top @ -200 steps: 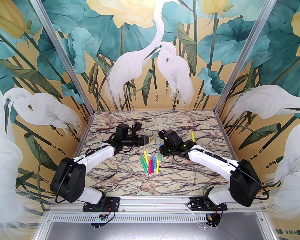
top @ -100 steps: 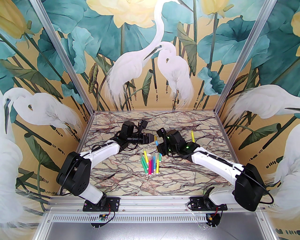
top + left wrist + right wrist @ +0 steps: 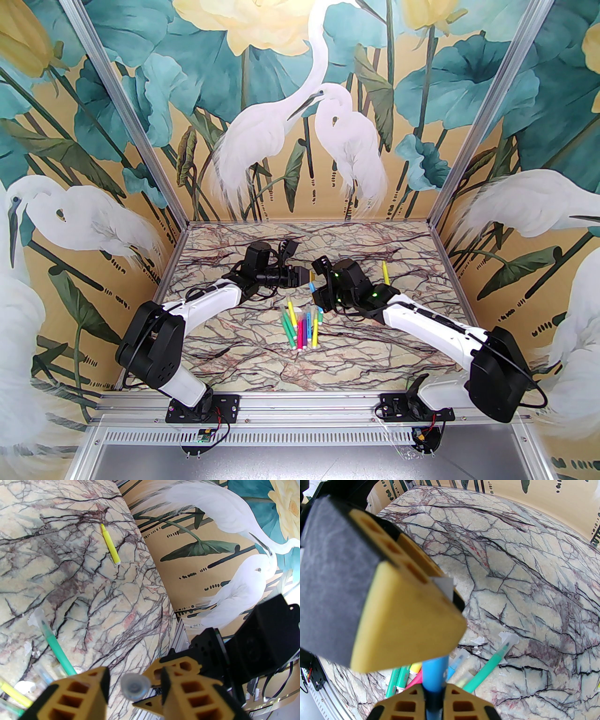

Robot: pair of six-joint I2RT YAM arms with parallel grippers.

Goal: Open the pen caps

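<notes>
Painted walls (image 3: 93,140) with big white birds stand on three sides of the stone-look table (image 3: 234,356), and a metal rail (image 3: 304,403) runs along its near edge. Both arms reach in and meet above the middle of the table. The right gripper (image 3: 433,689) is closed tight on the blue pen (image 3: 434,669) and holds it up off the table. The left gripper (image 3: 134,675) has its two fingers close on each side of the pen cap (image 3: 135,687). A thin gap shows beside the cap, so it is not pinched. Right under the two grippers lies a bunch of pens (image 3: 302,328), side by side. One yellow pen (image 3: 385,272) lies alone, well apart, toward the right edge. The near part of the table, the left side and the far strip by the back wall are bare, with lots of room to move.
</notes>
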